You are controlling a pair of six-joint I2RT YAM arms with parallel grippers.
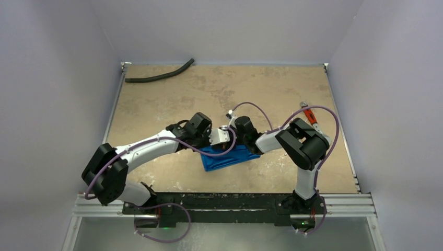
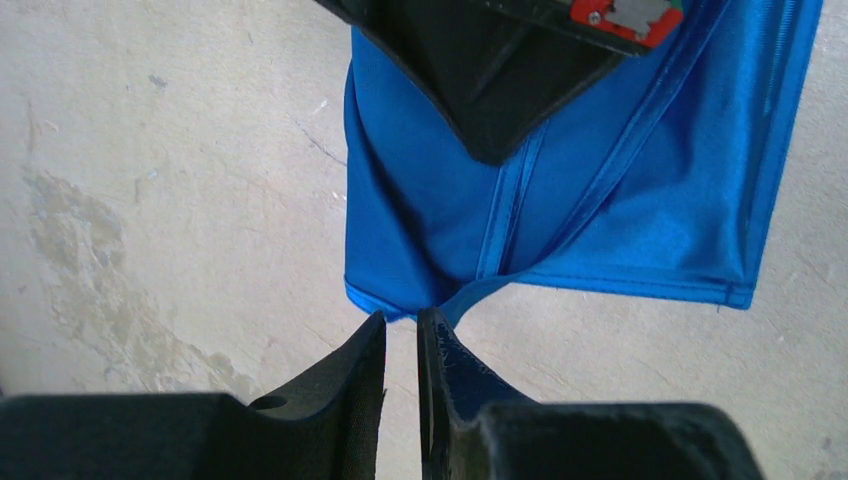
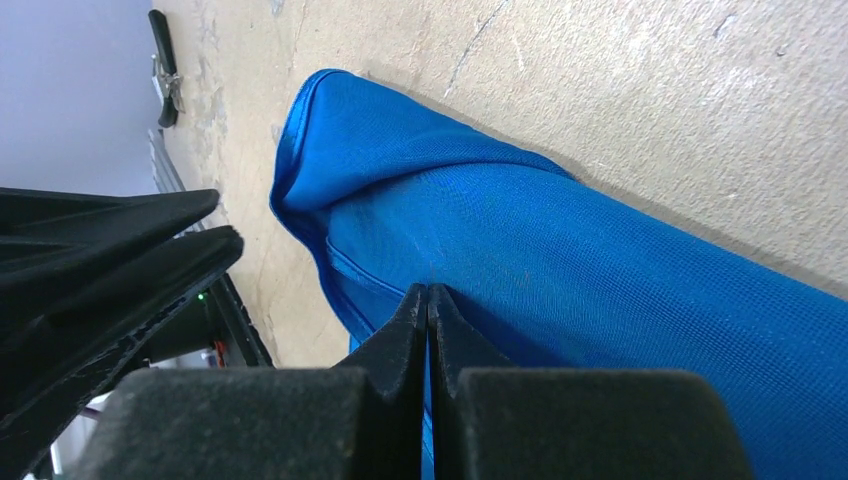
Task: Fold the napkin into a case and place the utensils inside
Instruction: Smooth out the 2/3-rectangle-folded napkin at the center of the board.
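Note:
The blue napkin [image 1: 230, 158] lies crumpled on the table between both arms, partly folded, with its hems showing [image 2: 620, 200]. My left gripper [image 1: 227, 145] reaches it from the left. Its jaws [image 2: 407, 315] stand a narrow gap apart at the napkin's left end, and bare table shows between them. My right gripper [image 1: 241, 144] comes from the right and is shut [image 3: 428, 290], its tips pinching the raised cloth [image 3: 560, 260]. One of its fingers [image 2: 490, 100] shows over the cloth in the left wrist view. The utensils are out of view.
A black curved hose [image 1: 159, 75] lies at the far left corner. A red-handled wrench [image 1: 310, 113] sits near the right edge, behind the right arm. Walls close in three sides, and a metal rail [image 1: 224, 205] runs along the near edge.

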